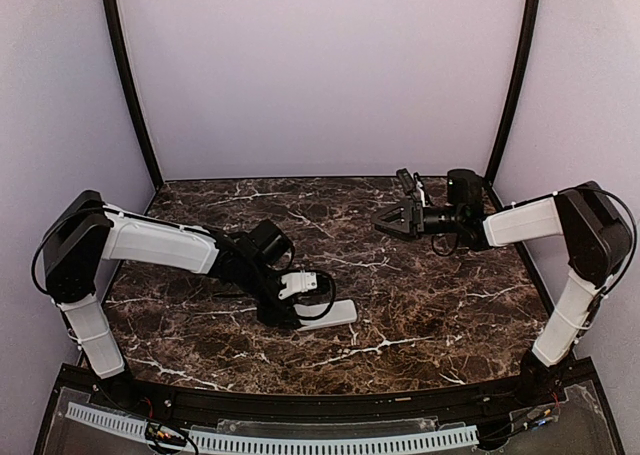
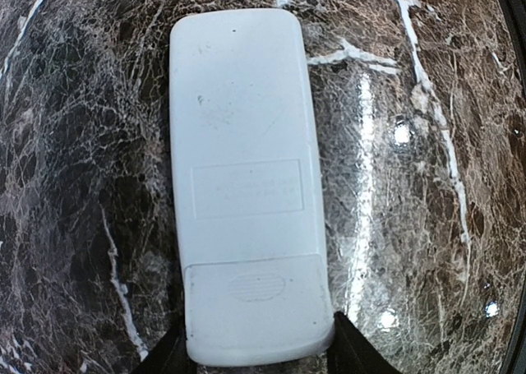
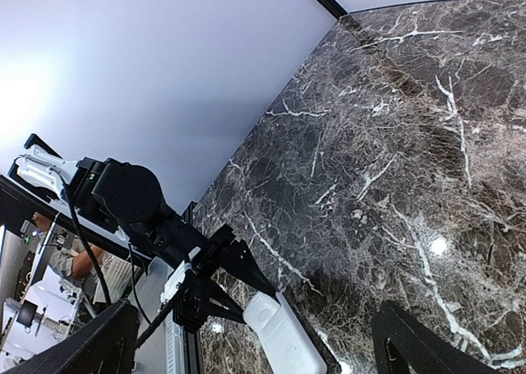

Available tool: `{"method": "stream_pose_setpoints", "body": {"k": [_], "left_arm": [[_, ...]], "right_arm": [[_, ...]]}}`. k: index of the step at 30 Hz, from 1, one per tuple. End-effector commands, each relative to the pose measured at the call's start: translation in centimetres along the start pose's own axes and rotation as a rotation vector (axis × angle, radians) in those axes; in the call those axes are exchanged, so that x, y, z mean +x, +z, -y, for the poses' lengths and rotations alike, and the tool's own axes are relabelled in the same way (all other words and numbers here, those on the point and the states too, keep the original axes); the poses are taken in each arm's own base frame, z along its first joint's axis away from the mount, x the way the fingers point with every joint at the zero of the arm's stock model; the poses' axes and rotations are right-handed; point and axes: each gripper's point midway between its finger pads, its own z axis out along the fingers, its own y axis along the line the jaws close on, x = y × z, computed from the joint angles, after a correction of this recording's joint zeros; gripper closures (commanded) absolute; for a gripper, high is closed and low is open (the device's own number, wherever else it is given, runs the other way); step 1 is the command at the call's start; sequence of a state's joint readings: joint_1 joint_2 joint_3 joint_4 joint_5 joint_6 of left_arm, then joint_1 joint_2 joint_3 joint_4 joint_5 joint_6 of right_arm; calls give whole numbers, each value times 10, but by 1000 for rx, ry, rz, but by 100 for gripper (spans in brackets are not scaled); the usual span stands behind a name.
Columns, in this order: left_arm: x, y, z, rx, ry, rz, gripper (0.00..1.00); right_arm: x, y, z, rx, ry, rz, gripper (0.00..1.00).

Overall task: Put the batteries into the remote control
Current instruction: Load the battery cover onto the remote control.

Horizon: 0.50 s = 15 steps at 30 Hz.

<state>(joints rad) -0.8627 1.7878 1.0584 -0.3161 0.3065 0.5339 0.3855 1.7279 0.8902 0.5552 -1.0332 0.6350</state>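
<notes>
The remote control [image 1: 336, 313] lies flat on the marble table, plain white back up. In the left wrist view the remote control [image 2: 245, 185] has its ribbed battery cover closed at the near end. My left gripper [image 1: 291, 316] is half open around that near end, one dark finger [image 2: 358, 353] at each lower corner. My right gripper [image 1: 381, 221] is open and empty, held above the table at the back right, pointing left. In the right wrist view its fingers [image 3: 415, 345] stand wide apart, with the remote control [image 3: 286, 339] and left gripper [image 3: 220, 282] far below. No batteries are in view.
The dark marble table [image 1: 420, 295] is boxed in by pale walls, with black frame poles [image 1: 130, 85] at the back corners. A black rail with a white toothed strip [image 1: 300, 437] runs along the near edge.
</notes>
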Motion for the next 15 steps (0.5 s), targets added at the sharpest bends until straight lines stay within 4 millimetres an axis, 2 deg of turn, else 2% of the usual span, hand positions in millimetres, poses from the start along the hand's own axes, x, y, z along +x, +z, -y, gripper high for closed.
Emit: {"method": "stream_pose_setpoints", "body": {"k": [1,15], "left_arm": [[8,5,8,35,-18,-45,49],[9,4,7,30,-14,-55,37]], "right_arm": [[-6,3,-3,-22,-32,10,1],[-7,3,-4,-25,-35,11,1]]}}
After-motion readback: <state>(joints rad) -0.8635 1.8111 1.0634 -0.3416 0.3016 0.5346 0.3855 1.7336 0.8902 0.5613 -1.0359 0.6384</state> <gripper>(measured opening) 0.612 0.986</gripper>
